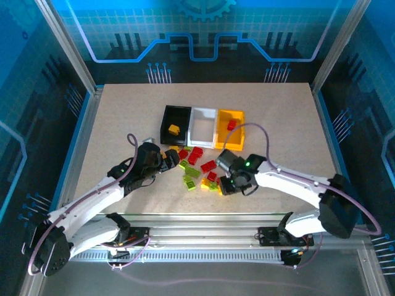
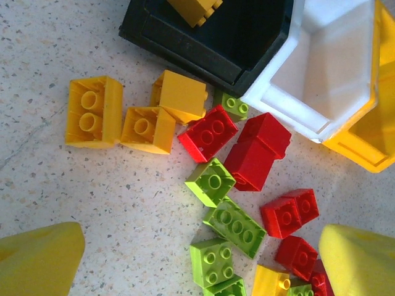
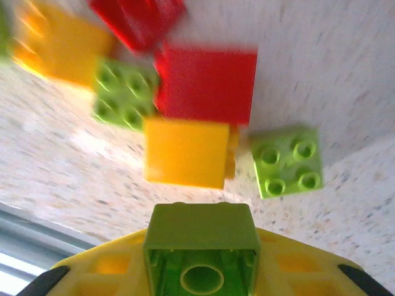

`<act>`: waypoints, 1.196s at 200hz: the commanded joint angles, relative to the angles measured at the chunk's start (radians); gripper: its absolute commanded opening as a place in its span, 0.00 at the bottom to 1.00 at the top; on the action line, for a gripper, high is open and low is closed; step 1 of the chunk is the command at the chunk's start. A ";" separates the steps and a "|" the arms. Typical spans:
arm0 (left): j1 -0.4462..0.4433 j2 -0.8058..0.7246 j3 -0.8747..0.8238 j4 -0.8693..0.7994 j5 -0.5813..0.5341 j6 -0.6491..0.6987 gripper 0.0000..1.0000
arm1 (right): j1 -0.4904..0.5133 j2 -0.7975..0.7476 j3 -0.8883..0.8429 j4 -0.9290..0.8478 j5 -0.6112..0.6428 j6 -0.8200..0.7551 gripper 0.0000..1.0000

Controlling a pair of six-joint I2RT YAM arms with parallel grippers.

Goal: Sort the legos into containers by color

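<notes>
Item 1, left claw (image 1: 169, 160): jaws wide apart, nothing in them, hanging over the loose legos (image 2: 253, 154) on the table (image 1: 123, 123).
Item 2, right claw (image 1: 225, 184): closed on a green brick (image 3: 200, 237), its hollow underside toward the wrist camera. My view there is blurred, but it is off the table.
Item 3, bins side by side beyond the pile: black bin (image 1: 165, 117) holding a yellow brick (image 1: 174, 129); white bin (image 1: 202, 127); yellow bin (image 1: 221, 138) holding a red brick (image 1: 231, 124).
</notes>
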 commanded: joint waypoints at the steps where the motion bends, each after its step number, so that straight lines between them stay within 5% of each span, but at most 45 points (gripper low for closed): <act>1: 0.001 0.000 -0.019 0.000 -0.018 -0.008 0.99 | -0.086 0.023 0.164 -0.014 0.002 -0.092 0.36; 45: 0.001 -0.021 -0.024 -0.028 -0.020 -0.007 0.99 | -0.188 0.349 0.550 0.070 -0.024 -0.157 0.36; 116: 0.018 -0.032 -0.029 -0.064 0.019 0.038 0.99 | -0.232 0.842 1.069 -0.070 0.076 -0.162 0.39; 189: 0.078 0.091 0.022 -0.094 0.053 0.063 0.99 | -0.235 0.945 1.239 -0.128 0.069 -0.147 0.63; 217: 0.145 0.150 0.017 -0.031 0.070 0.041 0.84 | -0.233 0.860 1.157 -0.074 0.052 -0.139 0.64; 239: 0.177 0.194 -0.014 0.114 0.057 0.042 0.82 | -0.234 0.788 1.073 -0.032 0.045 -0.131 0.64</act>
